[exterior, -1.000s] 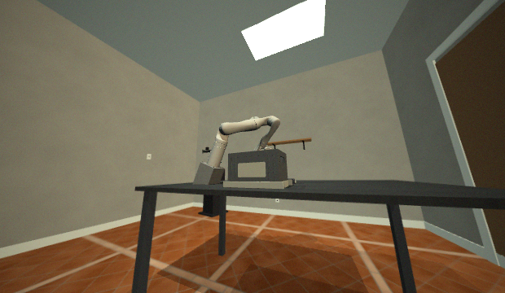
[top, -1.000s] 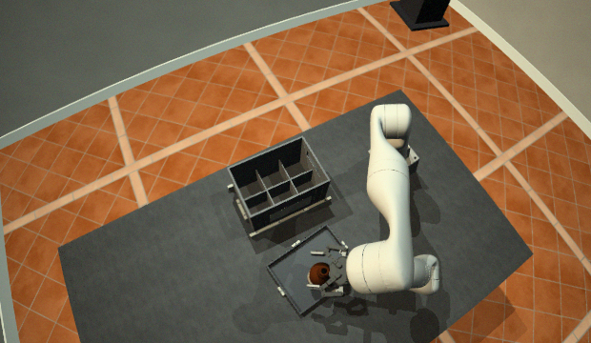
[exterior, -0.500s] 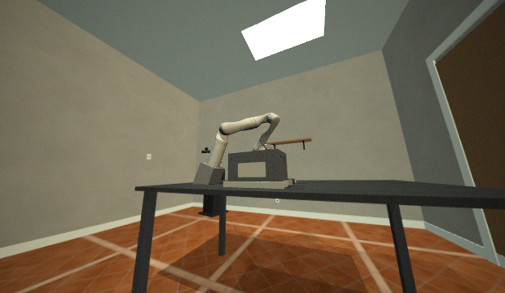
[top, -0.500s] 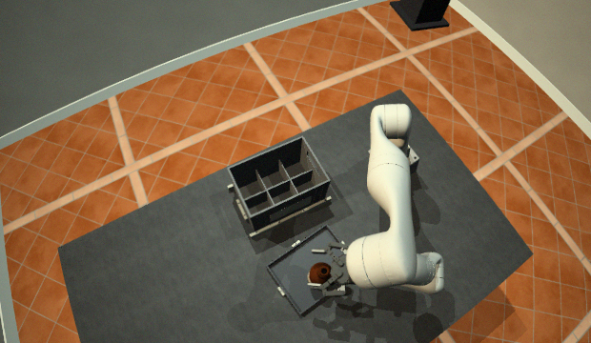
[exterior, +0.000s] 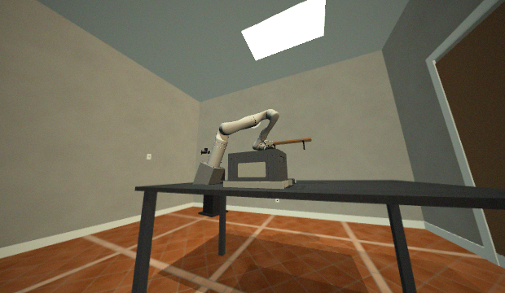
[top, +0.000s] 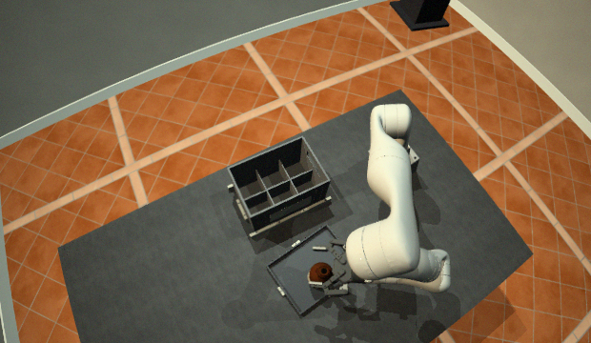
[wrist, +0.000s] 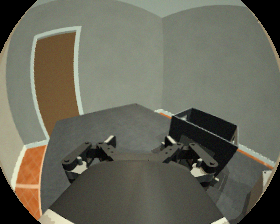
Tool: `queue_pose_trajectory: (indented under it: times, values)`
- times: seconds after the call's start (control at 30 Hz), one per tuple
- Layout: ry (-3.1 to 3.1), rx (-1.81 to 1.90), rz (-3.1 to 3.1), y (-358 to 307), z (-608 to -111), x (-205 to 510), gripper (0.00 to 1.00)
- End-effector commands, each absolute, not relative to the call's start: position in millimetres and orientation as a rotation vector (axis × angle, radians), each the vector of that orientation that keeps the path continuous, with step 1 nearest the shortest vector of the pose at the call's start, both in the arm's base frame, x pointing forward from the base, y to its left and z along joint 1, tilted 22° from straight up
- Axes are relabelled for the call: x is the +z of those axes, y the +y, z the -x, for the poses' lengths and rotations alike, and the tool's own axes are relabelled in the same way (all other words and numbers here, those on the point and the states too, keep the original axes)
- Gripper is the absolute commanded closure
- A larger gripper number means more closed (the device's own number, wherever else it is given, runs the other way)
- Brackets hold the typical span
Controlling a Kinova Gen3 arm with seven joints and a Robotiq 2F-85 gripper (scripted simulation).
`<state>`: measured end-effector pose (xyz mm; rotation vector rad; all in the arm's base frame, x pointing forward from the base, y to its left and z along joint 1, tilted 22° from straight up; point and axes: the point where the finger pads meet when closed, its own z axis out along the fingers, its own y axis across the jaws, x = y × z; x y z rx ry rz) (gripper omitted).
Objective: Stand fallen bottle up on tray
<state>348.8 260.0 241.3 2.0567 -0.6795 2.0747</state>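
Note:
The brown bottle (top: 319, 272) is on the dark tray (top: 302, 273), near the tray's right side. From above it shows a round brown body with a white patch at its lower edge. I cannot tell whether it is upright or tilted. My gripper (top: 328, 268) is raised well above the tray and open, clear of the bottle. In the wrist view the open fingers show, but not the bottle. In the exterior view the gripper (exterior: 263, 146) shows above the crate, and the tray is hidden.
The dark crate (top: 278, 183) with several empty compartments stands just behind the tray; it also shows in the exterior view (exterior: 256, 164) and the wrist view (wrist: 205, 127). My white arm (top: 388, 210) arches over the table's right half. The table's front edge is close to the tray.

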Motion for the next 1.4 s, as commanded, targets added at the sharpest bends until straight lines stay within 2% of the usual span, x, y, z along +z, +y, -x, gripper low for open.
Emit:
queue_pose_trajectory:
  times: [0.0,0.93,0.97,1.37]
  values:
    - [-0.691,2.083,-2.059,261,-348,247,0.0]
    - [-0.691,2.083,-2.059,259,-340,268,0.0]
    - [-0.691,2.083,-2.059,259,-340,268,1.0]
    - [-0.691,2.083,-2.059,259,-340,268,1.0]
